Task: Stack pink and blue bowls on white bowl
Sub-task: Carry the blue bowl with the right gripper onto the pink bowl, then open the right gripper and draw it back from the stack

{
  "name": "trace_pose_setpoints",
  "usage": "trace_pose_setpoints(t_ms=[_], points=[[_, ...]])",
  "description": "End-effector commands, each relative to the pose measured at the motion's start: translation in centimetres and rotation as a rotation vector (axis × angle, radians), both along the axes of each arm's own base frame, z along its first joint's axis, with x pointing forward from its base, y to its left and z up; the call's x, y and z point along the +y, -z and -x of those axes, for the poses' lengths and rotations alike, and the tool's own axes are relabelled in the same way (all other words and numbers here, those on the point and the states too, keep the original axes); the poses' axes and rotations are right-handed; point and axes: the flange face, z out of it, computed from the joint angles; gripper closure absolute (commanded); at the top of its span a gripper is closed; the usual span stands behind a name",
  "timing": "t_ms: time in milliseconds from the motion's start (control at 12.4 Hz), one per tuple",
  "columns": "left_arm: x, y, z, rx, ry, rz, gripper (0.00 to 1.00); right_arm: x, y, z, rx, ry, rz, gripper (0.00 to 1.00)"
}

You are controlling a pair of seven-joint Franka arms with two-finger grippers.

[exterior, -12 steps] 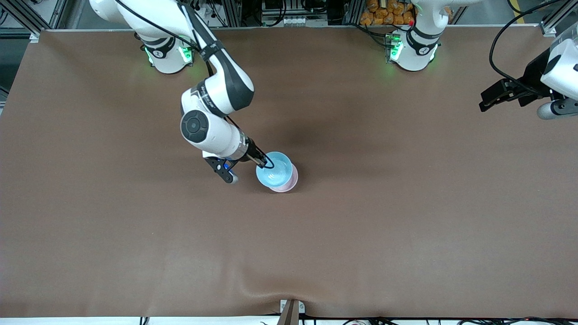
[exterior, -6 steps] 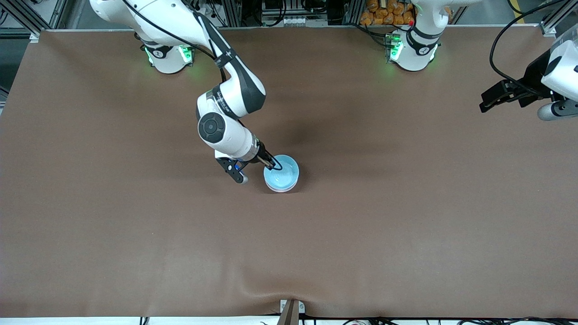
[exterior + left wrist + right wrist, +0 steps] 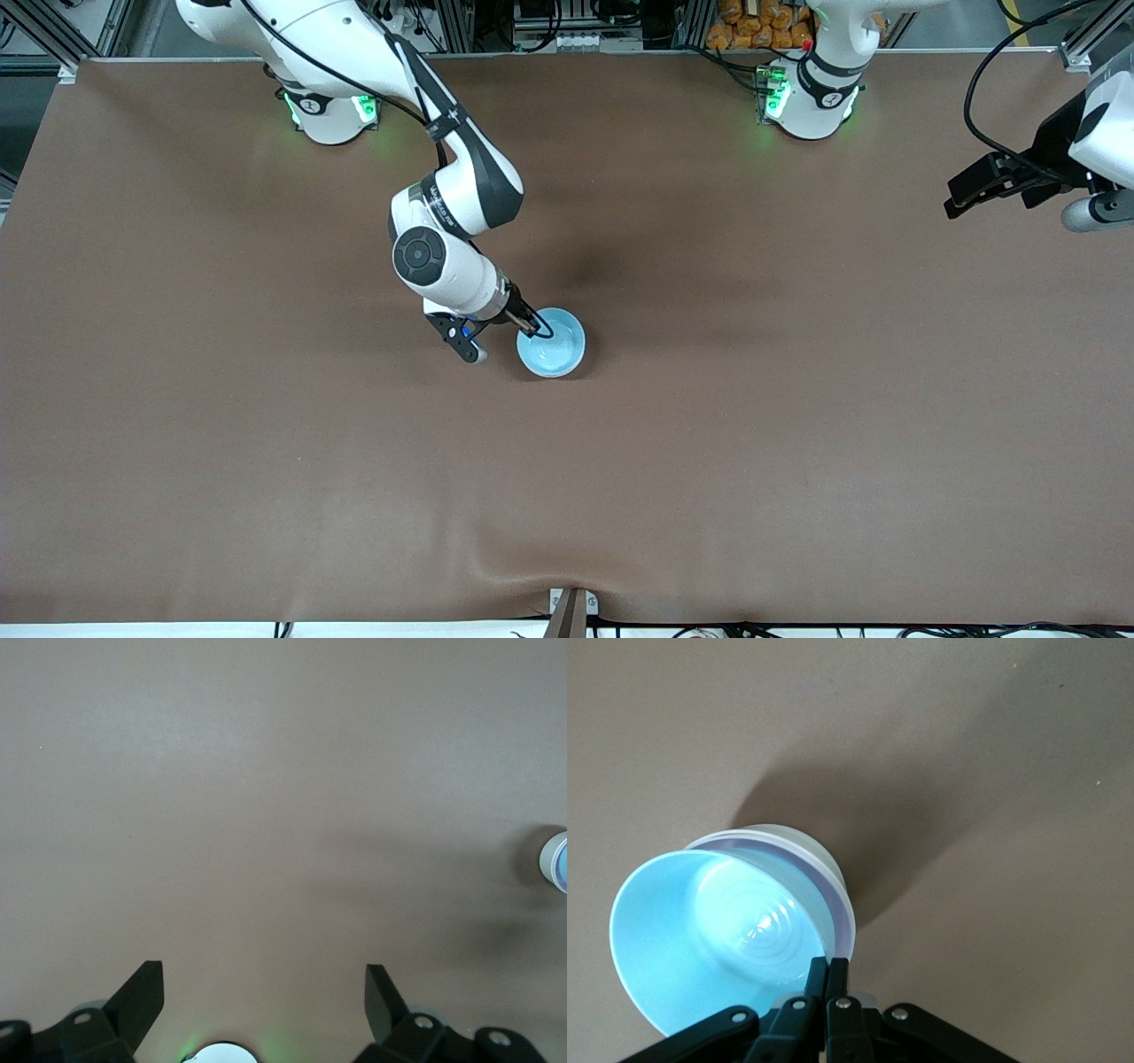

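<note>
Blue bowl (image 3: 551, 343), pinched at its rim by the right gripper (image 3: 534, 328), has sunk from above into the pink bowl (image 3: 833, 904) on the white bowl (image 3: 799, 843), so only release remains, while the spread left gripper (image 3: 970, 188) waits over the tabletop (image 3: 797, 425) edge.

High front view, two wrist views

Glossy blue bowl (image 3: 551, 343), seemingly plastic

The blue bowl (image 3: 551, 342) sits nested in the pink bowl (image 3: 837, 895) mid-table (image 3: 797, 425).
</note>
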Motion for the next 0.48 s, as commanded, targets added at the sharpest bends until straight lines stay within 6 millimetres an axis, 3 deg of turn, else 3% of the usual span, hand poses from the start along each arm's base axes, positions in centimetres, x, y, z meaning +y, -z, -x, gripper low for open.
trace_pose_setpoints(t_ms=[0,81,242,404], points=[[0.0,-0.7,0.6,-0.003,-0.006,-0.013,0.0,-0.3,0.0,-0.5,0.007,0.038,-0.014,0.07],[-0.1,-0.7,0.6,-0.001,-0.004,-0.014,0.0,0.0,-0.2,-0.3,0.005,0.03,-0.016,0.0],[-0.1,-1.0,0.7,-0.007,-0.003,-0.013,0.0,0.2,-0.9,-0.4,-0.002,0.023,-0.024,0.0],[0.2,-1.2,0.7,-0.009,-0.008,-0.002,0.0,0.1,-4.3,-1.8,0.048,-0.005,-0.027,0.0]])
